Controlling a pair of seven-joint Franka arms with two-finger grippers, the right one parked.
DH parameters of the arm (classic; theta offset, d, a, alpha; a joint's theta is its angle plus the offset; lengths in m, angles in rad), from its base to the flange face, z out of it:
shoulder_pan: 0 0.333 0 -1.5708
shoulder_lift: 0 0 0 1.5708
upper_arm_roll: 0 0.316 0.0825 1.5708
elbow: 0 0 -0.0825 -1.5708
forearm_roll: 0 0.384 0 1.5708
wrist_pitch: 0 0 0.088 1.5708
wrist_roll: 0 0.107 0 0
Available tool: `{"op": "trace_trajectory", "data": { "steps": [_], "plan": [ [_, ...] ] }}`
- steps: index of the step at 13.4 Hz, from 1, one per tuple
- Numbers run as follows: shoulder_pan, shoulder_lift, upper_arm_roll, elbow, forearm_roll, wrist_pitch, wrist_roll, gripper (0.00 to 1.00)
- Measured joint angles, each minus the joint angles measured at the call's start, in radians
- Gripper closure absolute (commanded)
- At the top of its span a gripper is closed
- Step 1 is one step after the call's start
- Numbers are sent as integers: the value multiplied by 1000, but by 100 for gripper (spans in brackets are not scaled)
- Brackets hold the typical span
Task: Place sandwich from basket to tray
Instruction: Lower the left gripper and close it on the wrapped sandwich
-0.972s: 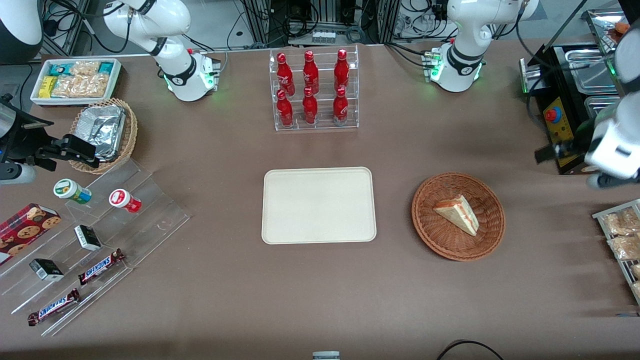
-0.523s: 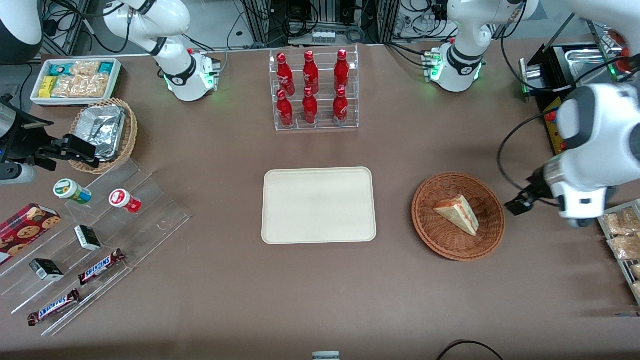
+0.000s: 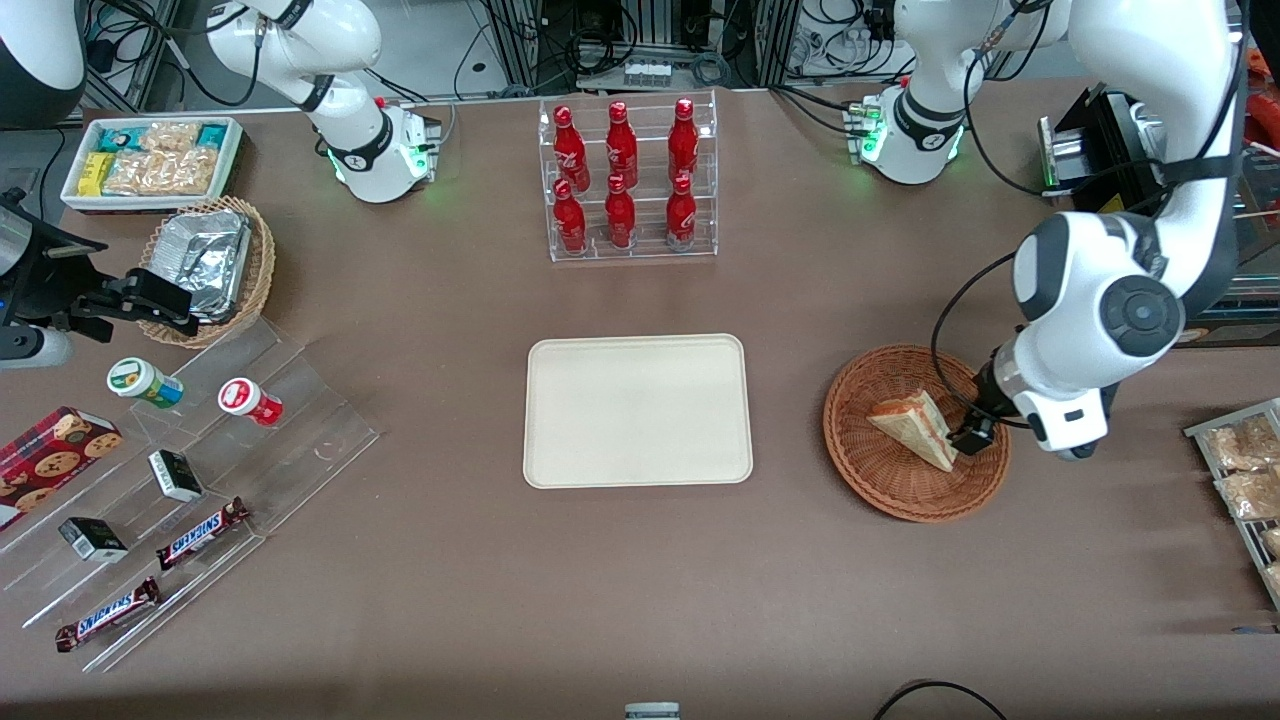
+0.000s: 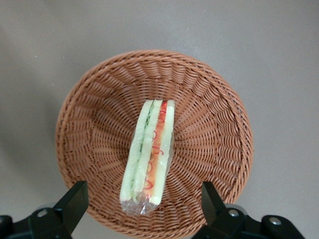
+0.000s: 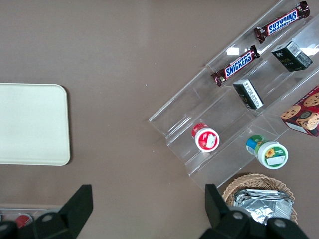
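The gripper [image 4: 142, 209] hung above the basket [image 4: 209, 99], fingers [image 4: 75, 199] spread wide and touching nothing. The wrapped sandwich [image 4: 148, 157] lay in the basket's middle, well below the fingers. Bare tabletop separated the basket [image 3: 880, 480] from the tray [image 3: 637, 410].

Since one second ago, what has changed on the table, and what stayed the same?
The left arm swung in from the table's edge, and its gripper now hangs open above the basket, still well above the sandwich. Nothing was grasped or released. The sandwich, basket and tray stayed in place.
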Motion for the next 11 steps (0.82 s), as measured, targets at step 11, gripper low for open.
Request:
{"op": "trace_trajectory", "data": {
  "steps": [11],
  "plan": [
    [-39, 86, 0, -58, 6, 85, -8, 1]
  ]
}}
